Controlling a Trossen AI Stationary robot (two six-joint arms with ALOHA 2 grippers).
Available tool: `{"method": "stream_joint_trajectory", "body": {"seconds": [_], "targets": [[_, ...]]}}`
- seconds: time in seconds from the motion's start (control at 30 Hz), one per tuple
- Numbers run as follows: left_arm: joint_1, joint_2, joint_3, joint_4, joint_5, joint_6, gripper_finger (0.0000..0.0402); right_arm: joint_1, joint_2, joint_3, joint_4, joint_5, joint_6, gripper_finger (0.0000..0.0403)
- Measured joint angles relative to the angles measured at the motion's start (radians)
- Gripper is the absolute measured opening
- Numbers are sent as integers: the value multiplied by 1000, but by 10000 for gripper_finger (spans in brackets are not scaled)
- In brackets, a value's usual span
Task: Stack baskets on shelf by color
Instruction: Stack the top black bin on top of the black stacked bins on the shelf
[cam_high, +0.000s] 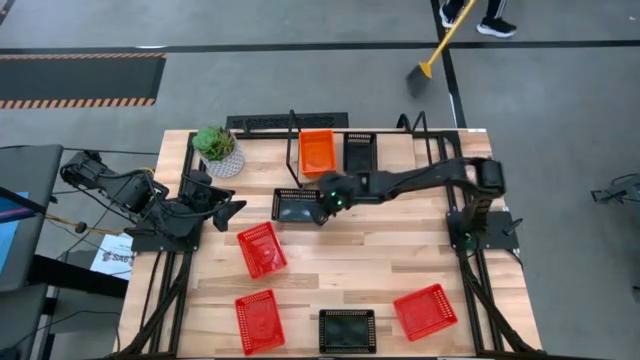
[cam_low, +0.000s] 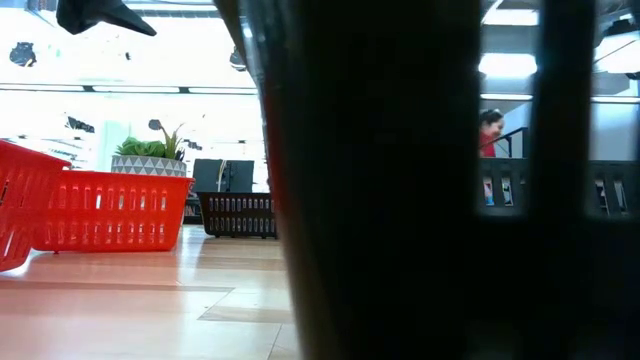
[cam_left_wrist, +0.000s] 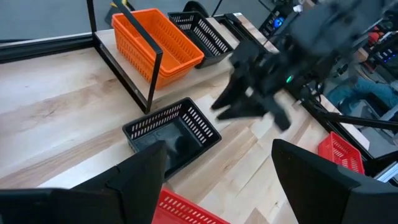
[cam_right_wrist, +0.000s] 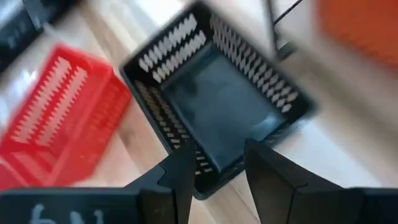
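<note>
Black basket (cam_high: 297, 205) on the tabletop just in front of the shelf (cam_high: 330, 130); orange basket (cam_high: 318, 151) and a 2nd black one (cam_high: 359, 150) on the shelf. Right gripper (cam_high: 326, 203) over the near basket's right rim, fingers parted, grasping nothing. Left gripper (cam_high: 226, 203) released, by the plant pot (cam_high: 219, 149). 3 red baskets nearer the front.

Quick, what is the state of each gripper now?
Left gripper: open, holding nothing.
Right gripper: open, above the black basket, holding nothing.
</note>
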Motion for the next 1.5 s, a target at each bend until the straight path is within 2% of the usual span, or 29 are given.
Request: {"method": "stream_joint_trajectory", "body": {"seconds": [0.13, 0.23, 0.43, 0.53, 0.77, 0.87, 0.97, 1.1, 1.27, 1.4, 1.5], "targets": [[0, 0, 0, -4, 0, 14, 279, -1, 66, 0, 40, -43, -26, 158], [0, 0, 0, -18, 3, 0, 279, -1, 97, 19, 2, -46, 2, 154], [0, 0, 0, -27, 29, -9, 279, 21, 83, 38, -210, -50, 100, 143], [0, 0, 0, -28, 33, -9, 279, 67, 30, 39, -308, -50, 149, 139], [0, 0, 0, -30, 32, -2, 279, 200, -56, 39, -668, -41, 243, 133], [0, 0, 0, -32, 24, -1, 279, 256, -80, 37, -747, 23, 235, 133], [0, 0, 0, -43, 13, -1, 279, 269, -123, 37, -711, 98, 172, 134], [0, 0, 0, -45, 6, -1, 279, 215, -151, 38, -590, 138, 11, 134], [0, 0, 0, -45, 17, -1, 279, 117, -151, 38, -489, 104, -176, 153], [0, 0, 0, -45, 27, -2, 279, 46, -113, 38, -452, 28, -296, 194], [0, 1, 0, -44, 26, -1, 279, 9, -71, 38, -431, 28, -356, 227]]}}
